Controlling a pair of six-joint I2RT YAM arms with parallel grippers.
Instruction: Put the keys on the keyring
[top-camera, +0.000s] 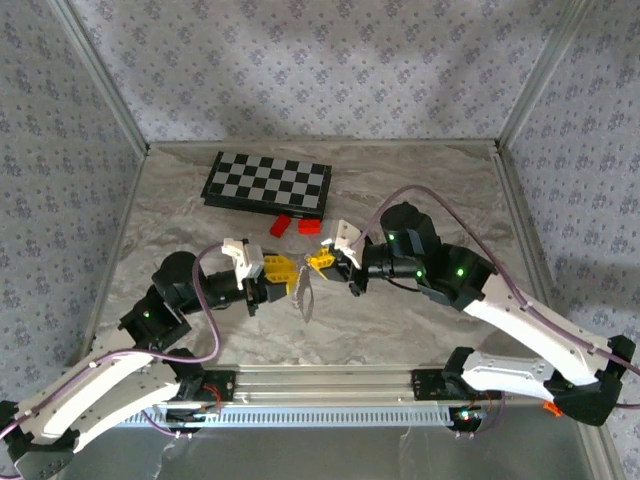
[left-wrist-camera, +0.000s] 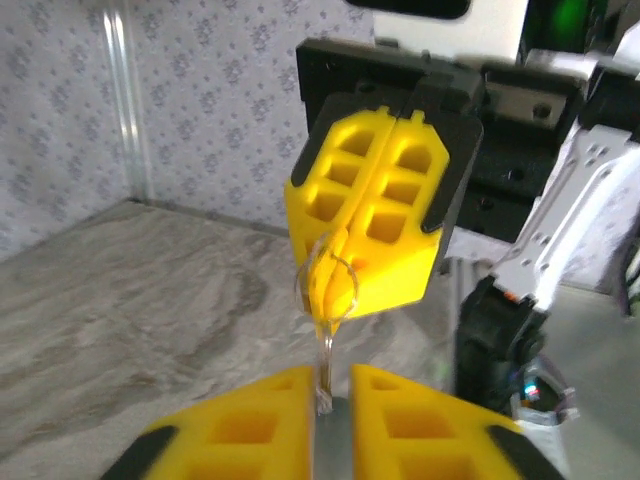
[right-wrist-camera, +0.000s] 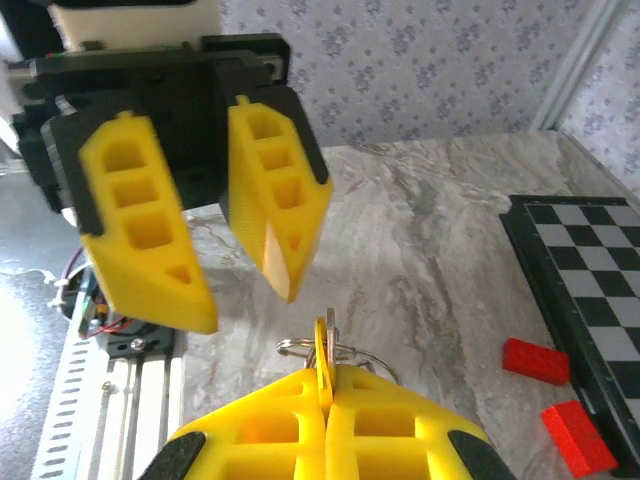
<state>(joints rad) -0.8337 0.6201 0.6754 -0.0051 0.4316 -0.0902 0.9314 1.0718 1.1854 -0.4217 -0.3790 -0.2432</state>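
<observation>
We had the table mid-frame and the chessboard upper centre. The left gripper sat upper left in the right wrist view, fingers spread. The right gripper, bottom centre, fingers pressed together, pinched the key. The keyring touched it at the fingertips.

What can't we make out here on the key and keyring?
- Right wrist: key mostly buried between the right gripper fingers; threaded or not, unclear.
- Left wrist: piece hanging under the keyring blurred, its end behind the left gripper.
- Top view: both just a pale sliver, too small to separate.
</observation>
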